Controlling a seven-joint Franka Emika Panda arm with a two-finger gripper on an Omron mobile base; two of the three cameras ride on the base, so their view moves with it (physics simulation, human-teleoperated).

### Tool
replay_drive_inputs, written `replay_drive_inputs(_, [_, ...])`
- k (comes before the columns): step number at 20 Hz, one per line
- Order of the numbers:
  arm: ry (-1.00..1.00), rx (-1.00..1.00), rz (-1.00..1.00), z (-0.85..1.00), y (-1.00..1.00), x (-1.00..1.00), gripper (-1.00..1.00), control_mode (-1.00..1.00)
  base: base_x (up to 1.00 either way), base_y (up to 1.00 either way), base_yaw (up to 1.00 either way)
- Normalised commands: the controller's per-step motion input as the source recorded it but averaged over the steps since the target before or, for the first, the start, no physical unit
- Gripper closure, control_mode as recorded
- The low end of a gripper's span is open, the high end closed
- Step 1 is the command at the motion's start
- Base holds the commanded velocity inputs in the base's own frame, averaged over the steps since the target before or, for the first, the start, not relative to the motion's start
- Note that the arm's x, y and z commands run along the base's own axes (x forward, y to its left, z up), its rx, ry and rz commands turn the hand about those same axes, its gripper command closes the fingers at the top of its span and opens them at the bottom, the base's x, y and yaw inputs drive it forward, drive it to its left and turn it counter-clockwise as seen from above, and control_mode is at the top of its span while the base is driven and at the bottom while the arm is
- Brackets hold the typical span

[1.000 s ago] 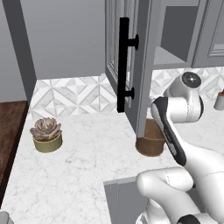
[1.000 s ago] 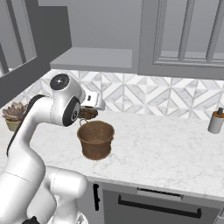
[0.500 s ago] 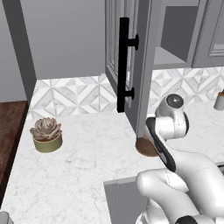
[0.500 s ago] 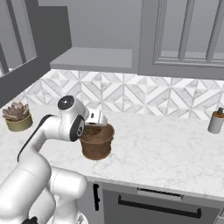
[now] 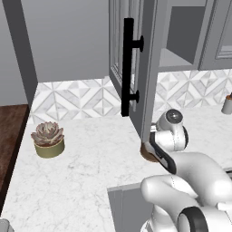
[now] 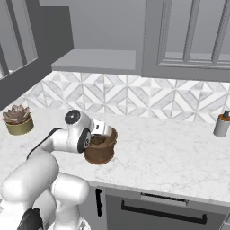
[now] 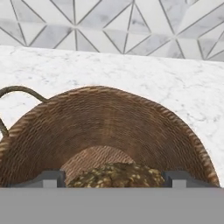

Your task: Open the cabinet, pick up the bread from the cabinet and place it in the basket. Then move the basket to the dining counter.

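The brown woven basket (image 6: 104, 152) stands on the marble top below the open cabinet; a sliver of the basket (image 5: 148, 154) shows beside the arm. My hand reaches down into it. In the hand view the basket's inner wall (image 7: 109, 118) curves around my gripper (image 7: 113, 179), which is shut on the bread (image 7: 116, 173), a seeded brown lump filling the space between the two fingertips (image 7: 49, 178). One loop handle (image 7: 19, 91) shows at the rim. The glass-paned cabinet door (image 5: 145, 68) hangs wide open with its black bar handle (image 5: 128, 68).
An olive succulent pot (image 5: 47, 139) sits left on the marble top, by the diamond-tiled backsplash (image 6: 148, 96). A small soap bottle (image 6: 221, 125) stands far right. The open door's lower edge hangs close above the arm. A bare cabinet shelf (image 6: 94, 60) is above the basket.
The arm has come down: the hand with the bread moved from above the basket's rim to inside the basket. The basket has not shifted.
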Motion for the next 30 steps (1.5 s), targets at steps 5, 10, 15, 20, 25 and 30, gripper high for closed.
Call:
replay_drive_inputs(5, [0.00,0.00,0.00,-0.36,-0.01,0.25,1.00,-1.00,0.00,0.00,0.00])
replay_drive_inputs(10, [0.00,0.00,0.00,-0.23,0.00,0.06,1.00,-1.00,0.00,0.00,0.00])
replay_drive_inputs(15, [0.00,0.00,0.00,-0.17,0.00,0.15,1.00,-1.00,0.00,0.00,0.00])
replay_drive_inputs(20, [0.00,0.00,0.00,-0.08,0.00,0.07,-1.00,-1.00,0.00,0.00,0.00])
replay_drive_inputs(25, [0.00,0.00,0.00,0.00,0.00,-0.23,-1.00,-1.00,0.00,0.00,0.00])
replay_drive_inputs(30, [0.00,0.03,0.00,0.38,0.00,-0.13,-1.00,-1.00,0.00,0.00,0.00])
